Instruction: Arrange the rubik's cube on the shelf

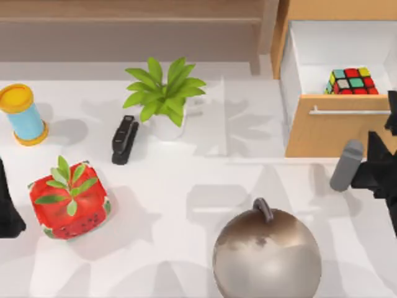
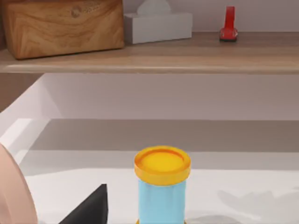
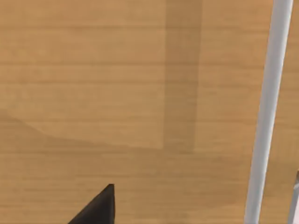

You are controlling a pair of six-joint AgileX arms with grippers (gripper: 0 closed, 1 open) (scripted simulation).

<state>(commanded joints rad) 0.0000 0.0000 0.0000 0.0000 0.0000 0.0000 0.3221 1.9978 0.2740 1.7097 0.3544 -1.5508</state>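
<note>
Still, the rubik's cube lies inside the open drawer, rigid, light and smooth, best pinched on opposite flat faces; the right hand's opening I cannot tell.

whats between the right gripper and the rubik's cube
In the top view, the wooden drawer front with its silver handle lies between the right gripper and the rubik's cube, which sits inside the open drawer.

rubik's cube: lower part hidden behind drawer front | sphere: cut by bottom edge
</note>
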